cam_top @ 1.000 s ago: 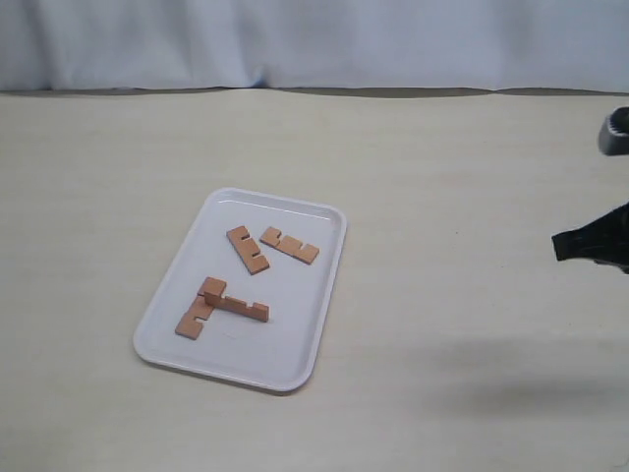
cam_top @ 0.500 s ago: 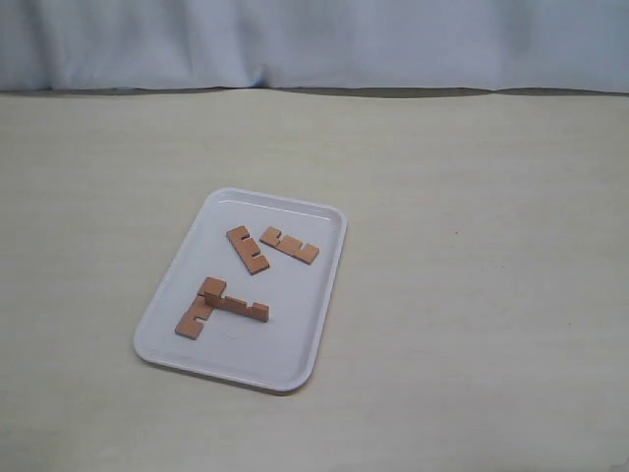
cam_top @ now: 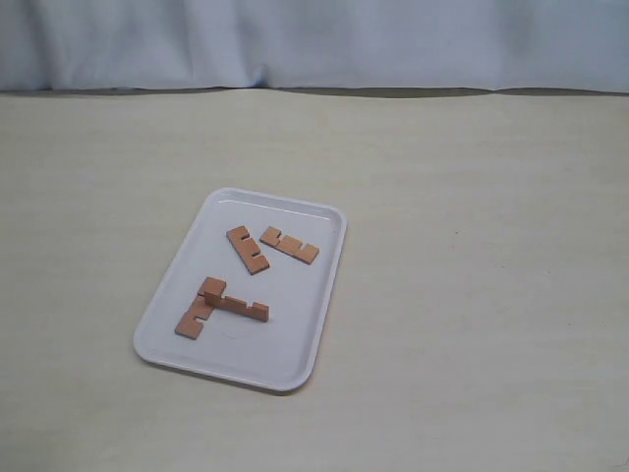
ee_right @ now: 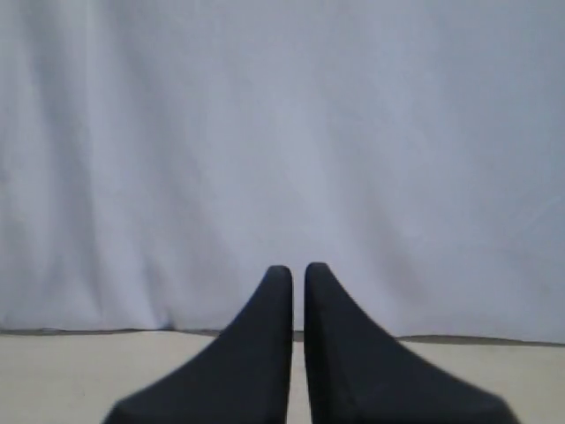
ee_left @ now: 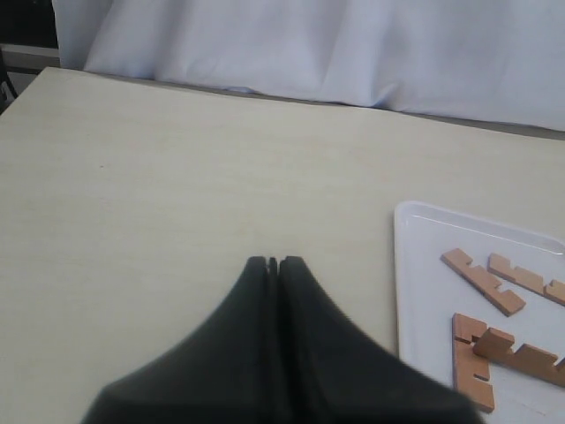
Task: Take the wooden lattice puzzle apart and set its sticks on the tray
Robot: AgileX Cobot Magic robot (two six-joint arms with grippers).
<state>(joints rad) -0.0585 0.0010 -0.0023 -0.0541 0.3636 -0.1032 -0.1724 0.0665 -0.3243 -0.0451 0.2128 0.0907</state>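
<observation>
The white tray (cam_top: pixel 285 339) lies left of the table's middle with four reddish-brown notched sticks on it. Two sticks (cam_top: pixel 248 249) (cam_top: pixel 290 245) lie apart near its far end. The other two (cam_top: pixel 239 306) (cam_top: pixel 197 317) meet in an L at one corner; I cannot tell whether they still interlock. No hash-shaped lattice puzzle shows. My left gripper (ee_left: pixel 273 262) is shut and empty, hovering over bare table beside the tray (ee_left: pixel 424 291) and sticks (ee_left: pixel 482 281). My right gripper (ee_right: pixel 298 269) is shut to a thin slit, empty, facing the curtain. Neither gripper appears in the exterior view.
A pale wooden tabletop (cam_top: pixel 472 295) spreads around the tray. A white-blue curtain (cam_top: pixel 314 39) hangs along the table's far edge.
The dark part of the right arm at the exterior view's right edge one second ago has left the picture. Tray and sticks have not moved.
</observation>
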